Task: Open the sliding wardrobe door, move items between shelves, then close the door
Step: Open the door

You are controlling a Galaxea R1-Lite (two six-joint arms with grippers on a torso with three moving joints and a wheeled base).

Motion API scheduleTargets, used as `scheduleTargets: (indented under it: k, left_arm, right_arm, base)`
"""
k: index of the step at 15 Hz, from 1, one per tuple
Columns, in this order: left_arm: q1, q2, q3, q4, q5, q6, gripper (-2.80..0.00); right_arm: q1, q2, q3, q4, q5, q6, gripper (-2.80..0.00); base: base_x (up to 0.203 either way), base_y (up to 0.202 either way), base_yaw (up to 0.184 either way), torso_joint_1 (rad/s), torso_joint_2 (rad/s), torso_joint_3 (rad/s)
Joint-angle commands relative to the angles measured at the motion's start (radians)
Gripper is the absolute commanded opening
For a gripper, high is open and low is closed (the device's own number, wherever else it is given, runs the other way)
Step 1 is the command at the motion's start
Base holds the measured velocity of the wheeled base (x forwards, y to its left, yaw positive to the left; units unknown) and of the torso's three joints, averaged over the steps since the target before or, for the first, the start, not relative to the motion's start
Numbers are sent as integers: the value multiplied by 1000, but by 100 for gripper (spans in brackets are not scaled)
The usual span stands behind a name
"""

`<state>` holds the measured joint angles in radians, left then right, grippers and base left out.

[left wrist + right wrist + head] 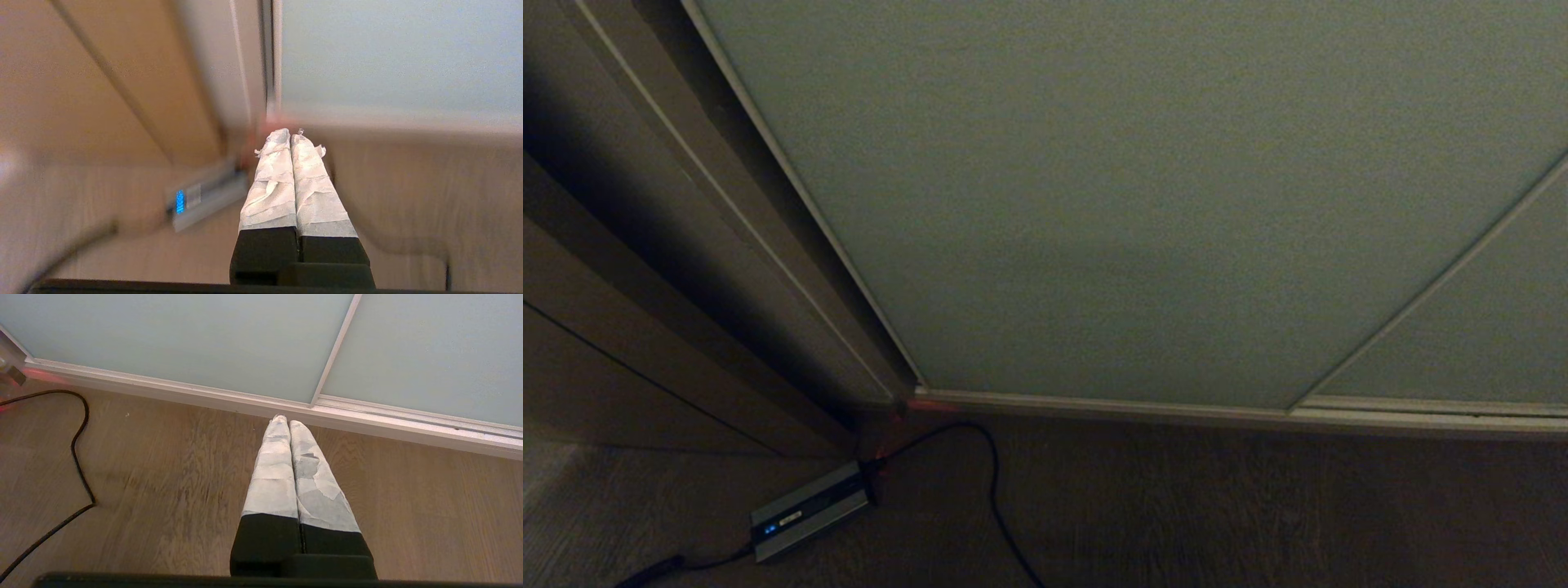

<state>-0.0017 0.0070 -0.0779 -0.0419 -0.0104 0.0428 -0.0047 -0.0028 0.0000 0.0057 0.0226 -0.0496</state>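
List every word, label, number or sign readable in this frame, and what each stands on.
No text can be read in any view.
Small silver box on the floor: a pale label strip beside its blue light, too small to read in the head view and blurred in the left wrist view.
Sliding wardrobe door: plain panel, no markings.

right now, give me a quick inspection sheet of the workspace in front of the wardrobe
surface: wood-grain floor, bare near the track
job's things: sliding door closed; no cushion or shelves in view
clutter: small silver box with a blue light, on the floor by the door's left corner
grippers: left gripper shut, empty; right gripper shut, empty, both low over the floor
cables: black cable snaking across the floor
surroundings: brown panelling left of the door
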Motion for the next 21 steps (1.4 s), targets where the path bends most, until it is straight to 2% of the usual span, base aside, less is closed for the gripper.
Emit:
scheduleTargets:
  k: [1, 3, 7, 9, 12, 13, 17, 21]
  left_arm:
    - [0, 62, -139, -20, -2, -4, -280]
    - [1, 175, -261, -105, 0, -3, -280]
    - [5, 494, -445, -466, 58, -1, -280]
    - [6, 626, -528, -580, 97, -5, -280]
    - [6, 784, -580, -792, 174, 0, -280]
    - [6, 832, -602, -831, 192, 5, -280]
    - [4, 994, -742, -859, 225, 6, -280]
    - [8, 1087, -921, -721, 227, -60, -280]
  right_arm:
    - [0, 3, 3, 0, 0, 0, -280]
    - [0, 3, 3, 0, 0, -1, -280]
    - [0, 3, 3, 0, 0, 0, -280]
    - [0, 3, 3, 0, 0, -1, -280]
    - [0, 3, 3, 0, 0, -1, -280]
    - [0, 2, 3, 0, 0, -1, -280]
    - [0, 3, 3, 0, 0, -1, -280]
    - [0, 3, 3, 0, 0, 0, -280]
  base:
    - [0, 0, 0, 0, 0, 0]
    - [0, 0, 0, 0, 0, 0]
    - [0, 0, 0, 0, 0, 0]
    - [0, 0, 0, 0, 0, 0]
    - [0, 0, 0, 0, 0, 0]
    - [0, 0, 0, 0, 0, 0]
    - [0, 0, 0, 0, 0, 0]
    - [0, 0, 0, 0, 0, 0]
